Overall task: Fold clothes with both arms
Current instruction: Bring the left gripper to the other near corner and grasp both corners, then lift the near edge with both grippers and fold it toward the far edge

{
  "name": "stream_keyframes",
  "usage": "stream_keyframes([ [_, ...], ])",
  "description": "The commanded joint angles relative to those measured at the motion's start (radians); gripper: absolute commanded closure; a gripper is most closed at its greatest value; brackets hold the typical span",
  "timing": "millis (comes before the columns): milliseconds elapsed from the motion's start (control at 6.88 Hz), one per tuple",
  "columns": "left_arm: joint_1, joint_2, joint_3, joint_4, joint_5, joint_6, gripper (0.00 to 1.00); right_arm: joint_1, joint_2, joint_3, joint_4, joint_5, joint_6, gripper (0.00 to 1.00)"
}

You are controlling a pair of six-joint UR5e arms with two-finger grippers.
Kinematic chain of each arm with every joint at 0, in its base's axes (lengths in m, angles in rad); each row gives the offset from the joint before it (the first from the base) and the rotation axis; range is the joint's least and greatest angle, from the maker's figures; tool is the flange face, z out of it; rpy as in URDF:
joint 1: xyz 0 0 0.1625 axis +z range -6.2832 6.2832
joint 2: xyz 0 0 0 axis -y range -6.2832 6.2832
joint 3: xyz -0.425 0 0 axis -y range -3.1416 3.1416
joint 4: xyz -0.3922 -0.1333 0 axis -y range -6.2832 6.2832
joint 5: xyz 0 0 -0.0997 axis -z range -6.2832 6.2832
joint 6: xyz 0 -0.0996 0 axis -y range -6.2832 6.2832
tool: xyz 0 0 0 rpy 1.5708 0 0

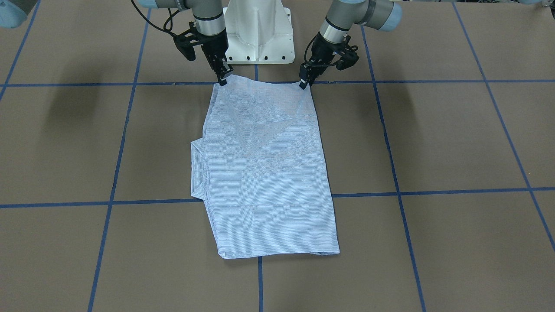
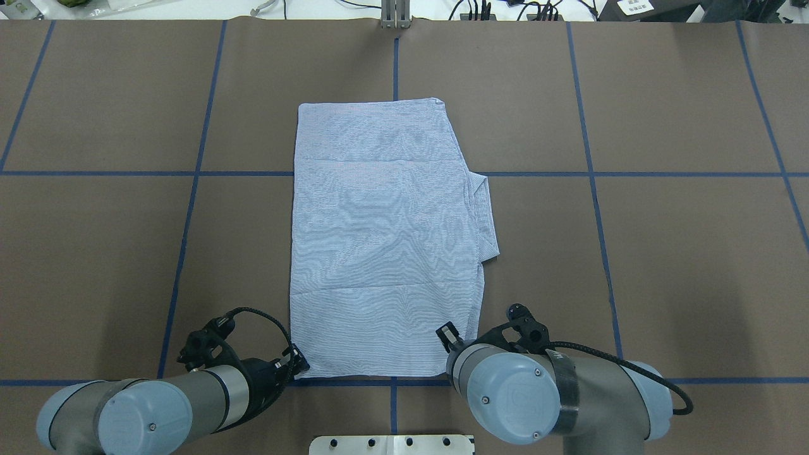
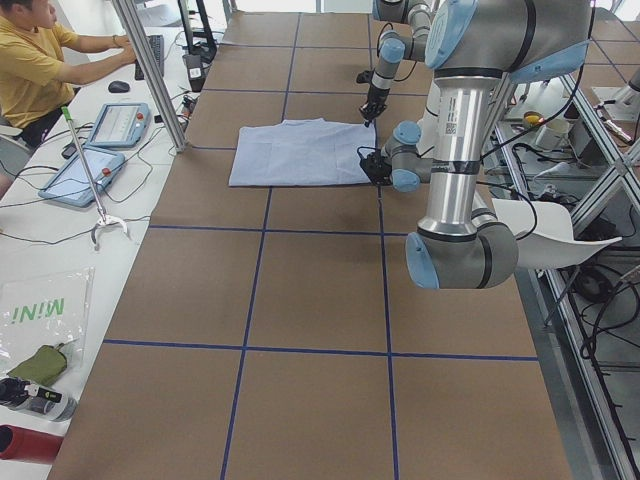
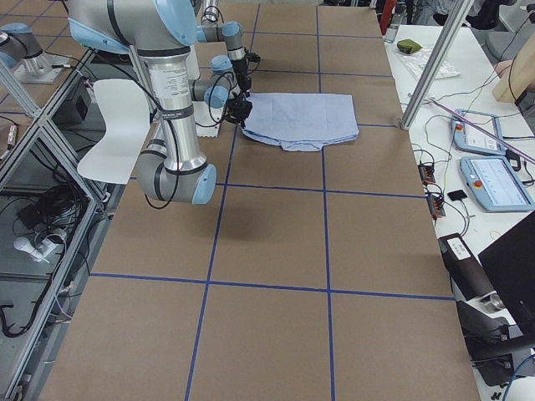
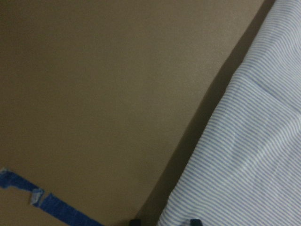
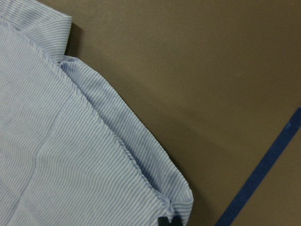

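Observation:
The light blue striped shirt (image 1: 264,173) (image 2: 385,240) lies folded into a tall rectangle in the middle of the table, with a small flap (image 2: 486,218) sticking out on the robot's right. My left gripper (image 1: 305,83) (image 2: 297,365) is closing on the shirt's near left corner. My right gripper (image 1: 222,80) (image 2: 447,335) is shut on the near right corner. In both wrist views striped cloth (image 5: 244,155) (image 6: 56,155) runs down to the fingertips at the bottom edge, and a shadow shows under the raised edge. Both arms lean over the near edge of the cloth.
The white pedestal base (image 1: 259,34) stands just behind the grippers. Blue tape lines (image 2: 196,174) grid the brown table. Beyond the far side, a person (image 3: 30,60) sits at a desk with tablets (image 3: 115,125), and an aluminium post (image 3: 150,75) stands there.

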Motion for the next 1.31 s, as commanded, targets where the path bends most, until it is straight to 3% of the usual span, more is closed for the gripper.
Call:
stream_keyframes([
  [0, 0.001, -0.005, -0.004, 0.007, 0.018, -0.014, 1.00, 0.001, -0.001, 0.009, -0.001, 0.000, 0.000, 1.00],
  [291, -0.007, -0.003, -0.059, 0.008, 0.033, -0.015, 1.00, 0.003, -0.003, 0.011, -0.001, -0.003, 0.002, 1.00],
  [582, -0.030, 0.004, -0.231, 0.101, 0.024, -0.014, 1.00, 0.015, -0.009, 0.100, -0.001, -0.009, 0.006, 1.00],
  [727, -0.126, -0.011, -0.254, 0.112, -0.028, -0.009, 1.00, 0.062, 0.000, 0.122, -0.001, -0.009, 0.009, 1.00],
  [872, -0.246, -0.049, -0.251, 0.141, -0.148, 0.008, 1.00, 0.125, 0.012, 0.132, -0.001, -0.003, 0.008, 1.00],
  [1018, -0.337, -0.115, -0.241, 0.202, -0.218, 0.049, 1.00, 0.215, 0.025, 0.132, 0.003, 0.035, -0.006, 1.00],
  [1163, -0.393, -0.158, -0.213, 0.241, -0.227, 0.086, 1.00, 0.313, 0.045, 0.112, 0.014, 0.134, -0.023, 1.00],
])
